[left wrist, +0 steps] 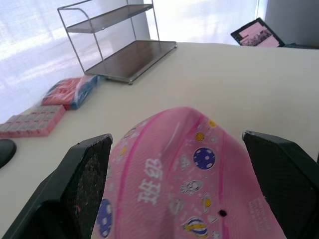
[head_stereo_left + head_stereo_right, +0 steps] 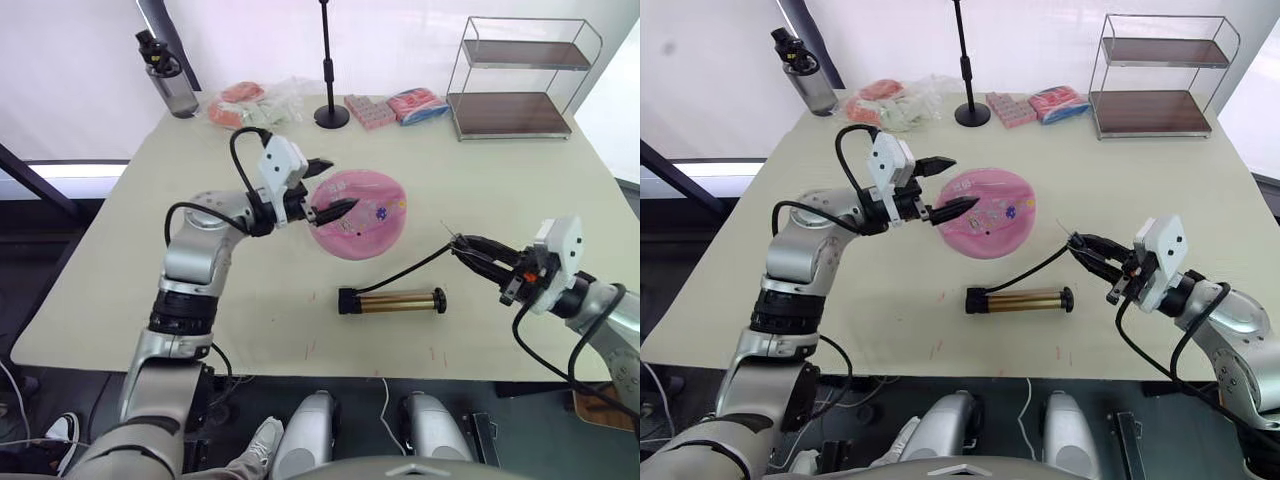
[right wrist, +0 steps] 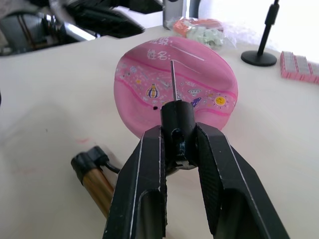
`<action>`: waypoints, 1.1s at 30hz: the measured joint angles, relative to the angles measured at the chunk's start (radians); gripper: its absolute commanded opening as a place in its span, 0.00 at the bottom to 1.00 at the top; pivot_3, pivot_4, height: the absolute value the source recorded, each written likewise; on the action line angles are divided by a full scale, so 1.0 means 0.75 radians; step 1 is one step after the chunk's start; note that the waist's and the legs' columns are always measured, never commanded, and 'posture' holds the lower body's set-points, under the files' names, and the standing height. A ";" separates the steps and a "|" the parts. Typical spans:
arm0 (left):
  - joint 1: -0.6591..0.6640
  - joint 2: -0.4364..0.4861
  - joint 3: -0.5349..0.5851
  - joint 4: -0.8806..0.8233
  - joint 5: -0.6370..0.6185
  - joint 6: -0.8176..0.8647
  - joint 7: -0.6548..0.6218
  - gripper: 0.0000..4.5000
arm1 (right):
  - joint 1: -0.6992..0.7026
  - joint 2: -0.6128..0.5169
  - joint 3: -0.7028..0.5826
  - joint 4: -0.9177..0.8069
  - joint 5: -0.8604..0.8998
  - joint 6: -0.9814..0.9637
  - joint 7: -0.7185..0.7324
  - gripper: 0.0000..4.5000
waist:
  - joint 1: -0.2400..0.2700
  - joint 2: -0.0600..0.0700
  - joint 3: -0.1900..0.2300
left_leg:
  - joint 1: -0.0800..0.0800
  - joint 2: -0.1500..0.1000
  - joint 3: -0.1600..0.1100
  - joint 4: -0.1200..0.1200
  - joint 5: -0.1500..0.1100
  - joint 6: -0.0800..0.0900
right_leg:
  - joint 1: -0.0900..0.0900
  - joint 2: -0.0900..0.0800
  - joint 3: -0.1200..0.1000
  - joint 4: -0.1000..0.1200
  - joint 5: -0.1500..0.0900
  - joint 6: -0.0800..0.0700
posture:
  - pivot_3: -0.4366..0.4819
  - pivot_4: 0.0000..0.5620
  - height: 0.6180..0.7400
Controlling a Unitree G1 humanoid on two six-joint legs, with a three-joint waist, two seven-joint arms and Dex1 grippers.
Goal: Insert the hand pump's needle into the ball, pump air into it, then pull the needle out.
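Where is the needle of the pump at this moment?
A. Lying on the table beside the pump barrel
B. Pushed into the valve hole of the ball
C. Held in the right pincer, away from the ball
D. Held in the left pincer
C: the right pincer clamps the black fitting, and the needle points toward the ball with a gap between them.

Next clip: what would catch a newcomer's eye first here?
The pink ball, flattened and low on air, lies mid-table with the left gripper open by its left edge. To its right, the right gripper is shut on the needle fitting, pin aimed at the ball but short of it. The hand pump lies flat in front of the ball.
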 measured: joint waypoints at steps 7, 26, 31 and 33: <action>-0.008 0.035 -0.008 0.096 0.012 -0.002 -0.039 0.98 | 0.019 0.012 0.002 0.047 -0.092 -0.152 0.072 0.08 | 0.000 0.000 0.000 | 0.000 0.000 0.000 0.000 0.000 0.000 | 0.000 0.000 0.000 0.001 0.000 0.000 | 0.48 0.27 0.96; -0.232 -0.044 -0.120 0.530 0.166 -0.037 -0.057 0.88 | 0.017 0.047 0.042 0.048 -0.136 -0.172 0.056 0.08 | 0.001 -0.002 0.001 | 0.000 -0.001 0.000 0.000 0.000 0.000 | 0.000 0.000 0.000 0.001 0.000 0.000 | 0.48 0.27 0.96; -0.248 -0.058 -0.120 0.582 0.183 -0.074 -0.054 0.45 | 0.027 0.047 0.042 0.016 -0.133 -0.137 0.032 0.08 | 0.001 -0.002 0.001 | 0.000 -0.001 0.000 0.000 0.000 0.000 | 0.000 0.000 0.000 0.001 0.000 0.000 | 0.48 0.27 0.96; -0.248 -0.062 -0.120 0.591 0.191 -0.082 -0.055 0.26 | 0.033 0.047 0.045 -0.010 -0.127 -0.098 0.011 0.08 | 0.000 -0.002 0.001 | 0.000 -0.001 0.000 0.000 0.000 0.000 | 0.000 0.000 0.000 0.001 0.000 0.000 | 0.48 0.27 0.96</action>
